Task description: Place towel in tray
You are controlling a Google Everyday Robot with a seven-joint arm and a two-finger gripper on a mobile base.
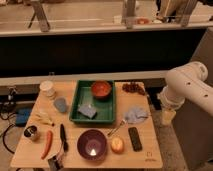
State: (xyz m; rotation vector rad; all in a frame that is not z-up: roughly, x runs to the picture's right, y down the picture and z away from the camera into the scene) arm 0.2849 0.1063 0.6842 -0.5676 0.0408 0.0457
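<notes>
The blue towel (136, 115) is seen crumpled on the table (150, 155), just right of the green tray (92, 120). The end effector (167, 116) is held further right of the tray, beyond the towel; its state cannot be told.

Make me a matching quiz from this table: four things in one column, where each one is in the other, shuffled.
Things: 1 red bowl; 2 towel; 3 purple bowl; 4 gripper.
Places: A off the right edge of the table; B inside the green tray; C on the table, right of the tray; D near the table's front edge.
Pairs: 1-B, 2-C, 3-D, 4-A.
</notes>
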